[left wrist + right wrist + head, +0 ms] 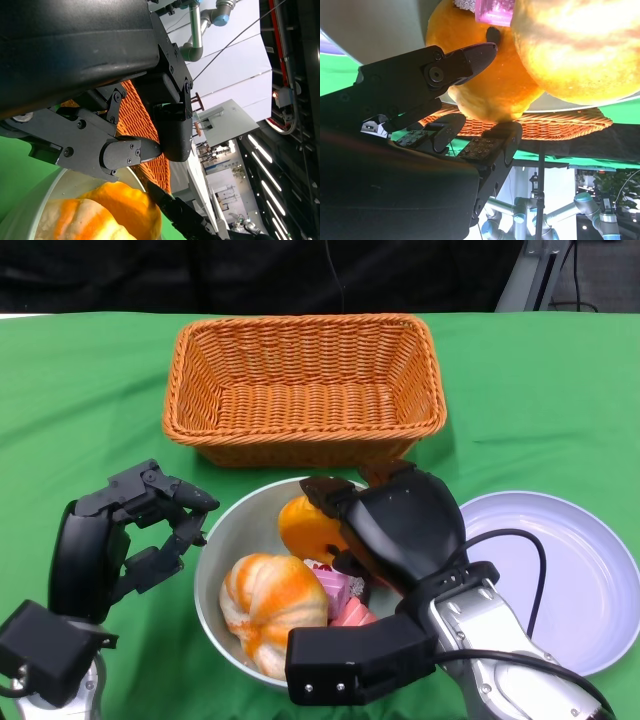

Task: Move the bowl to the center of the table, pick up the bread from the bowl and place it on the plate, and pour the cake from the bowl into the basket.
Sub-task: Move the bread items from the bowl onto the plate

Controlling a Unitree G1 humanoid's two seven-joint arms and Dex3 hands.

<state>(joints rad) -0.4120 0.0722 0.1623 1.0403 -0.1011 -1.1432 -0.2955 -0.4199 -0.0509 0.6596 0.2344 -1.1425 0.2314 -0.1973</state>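
A: Centre-front of the worktop (90, 370), what's sitting there?
B: Grey bowl (228, 540), sitting just at 6 o'clock of the wicker basket (305, 390). White plate (580, 570) is lying at the bowl's 3 o'clock, close by.

A: What's the bowl holding?
B: Big orange-and-cream bread (270, 605) is lying at its 7 to 8 o'clock side. A smaller orange bread (305, 528) is sitting toward 12 to 1 o'clock. Pink cake (340, 602) pieces are showing between them, partly hidden under the arm.

A: Right hand (345, 530)?
B: Reaching into the bowl from 4 o'clock and gripping the smaller orange bread. Wrist view is showing one black finger lying across the bread's face and others pressing against its edge nearest the basket.

A: Is that bread lifting clear?
B: Can't tell; head view is showing it over the bowl's inside, near the far rim.

A: Left hand (150, 530)?
B: Hovering at the bowl's 9 o'clock, fingers nearly closed and curving toward the rim, holding nothing. Fingertips are sitting right beside the rim; contact unclear.

A: Anything in the basket or on the plate?
B: Not commenting, just noting both are resting on the green cloth.

A: Background?
B: Wrist views are catching other robot arms (520, 210) and bright ceiling lights (270, 165) beyond the worktop.
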